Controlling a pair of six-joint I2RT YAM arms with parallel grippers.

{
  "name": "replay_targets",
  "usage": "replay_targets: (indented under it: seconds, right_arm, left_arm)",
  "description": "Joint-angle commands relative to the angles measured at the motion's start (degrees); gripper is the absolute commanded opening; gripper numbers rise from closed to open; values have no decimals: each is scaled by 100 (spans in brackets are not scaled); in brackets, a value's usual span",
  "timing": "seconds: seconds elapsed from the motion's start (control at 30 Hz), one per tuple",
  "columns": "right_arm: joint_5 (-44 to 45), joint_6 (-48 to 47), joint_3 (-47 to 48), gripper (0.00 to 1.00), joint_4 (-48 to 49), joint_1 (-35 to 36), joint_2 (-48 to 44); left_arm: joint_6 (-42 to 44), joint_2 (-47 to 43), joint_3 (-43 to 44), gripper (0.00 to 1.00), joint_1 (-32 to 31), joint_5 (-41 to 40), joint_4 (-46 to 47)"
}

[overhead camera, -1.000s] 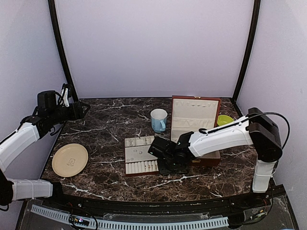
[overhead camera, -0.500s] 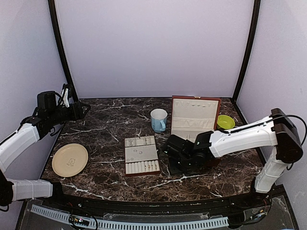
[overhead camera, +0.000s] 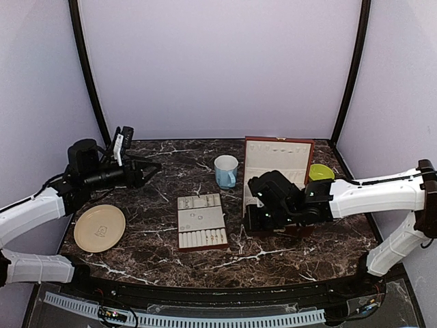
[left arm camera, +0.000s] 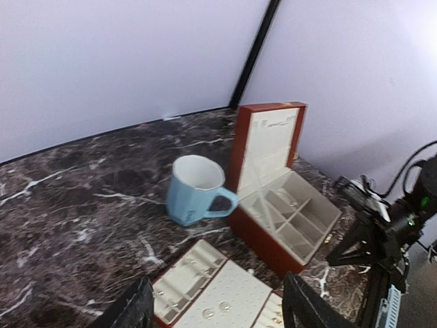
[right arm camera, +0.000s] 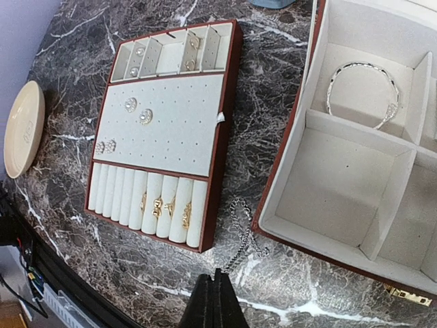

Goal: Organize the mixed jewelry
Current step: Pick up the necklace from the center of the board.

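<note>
Now, at your left, the left gripper has swung in from the table edge toward the middle, its black fingers wide apart and empty. At centre, the cream slotted tray with red-brown rim carries small studs and gold rings. Just beside it, above the dark marble tabletop, a fine silver chain hangs unsorted. To the right, the red-brown box with cream lining holds a silver wire bangle. Your right gripper has drawn back off the tray, pinched tight, with the chain held between its fingers. The chain probably still needs putting away.
</note>
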Motion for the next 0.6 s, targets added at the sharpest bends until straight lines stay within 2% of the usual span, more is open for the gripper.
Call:
replay_targets:
  seconds: [0.0,0.07,0.2,0.4,0.57]
  right_arm:
    - [-472,-213,-294,0,817,-303,-410]
    - [-746,-317,-417,0,1076,-445,-563]
    - [-1240,-550,-518,0,1317,-672,-837]
    - [-1582,-827,-455,0,1350,-851,-1143]
    - [-1606,-847,-404,0,1347,-903,-1361]
  left_arm:
    - [-196,178,-861,66,-763,441,1971]
    - [-51,433,-1100,63,-1239,223,2497]
    - [228,1207,-1005,62,-2012,-85,2926]
    - [565,2385,-394,61,-2666,-135,3161]
    - [780,3162,3,59,-2916,-452,3411]
